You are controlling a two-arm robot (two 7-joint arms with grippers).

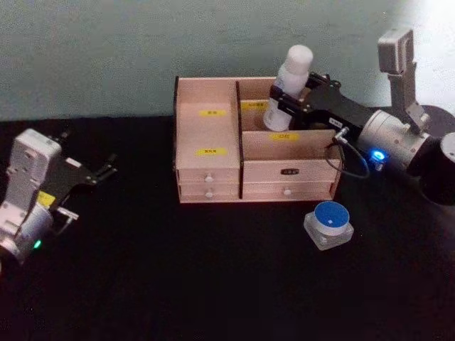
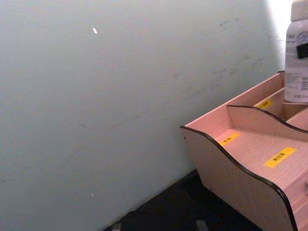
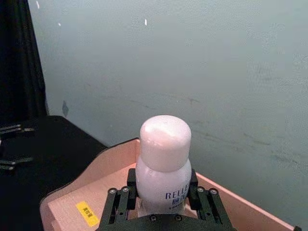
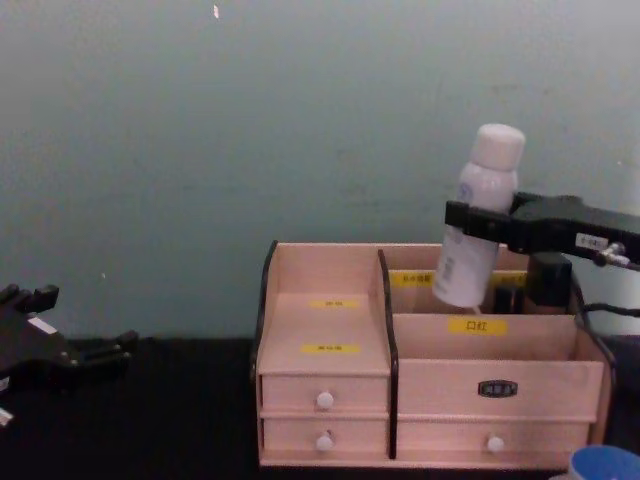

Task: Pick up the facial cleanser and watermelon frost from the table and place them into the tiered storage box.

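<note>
The facial cleanser (image 1: pixel 295 64), a white bottle with a rounded cap, leans tilted with its base just above the rear right compartment of the tiered storage box (image 1: pixel 210 128). My right gripper (image 1: pixel 288 96) is shut on the bottle's body; the right wrist view shows the fingers (image 3: pixel 120 202) clamped on both sides of the bottle (image 3: pixel 163 144). In the chest view the bottle (image 4: pixel 490 160) rises above the box (image 4: pixel 320 380). The watermelon frost (image 1: pixel 328 224), a small pale case with a round blue lid, lies on the table in front of the box's right end. My left gripper (image 1: pixel 106 169) is parked open at the far left.
The table (image 1: pixel 178 284) is covered in black cloth, and a grey-green wall stands close behind the box. The box's left stepped compartments (image 2: pixel 269 154) hold nothing. A dark round object (image 1: pixel 441 170) sits at the right edge beside my right arm.
</note>
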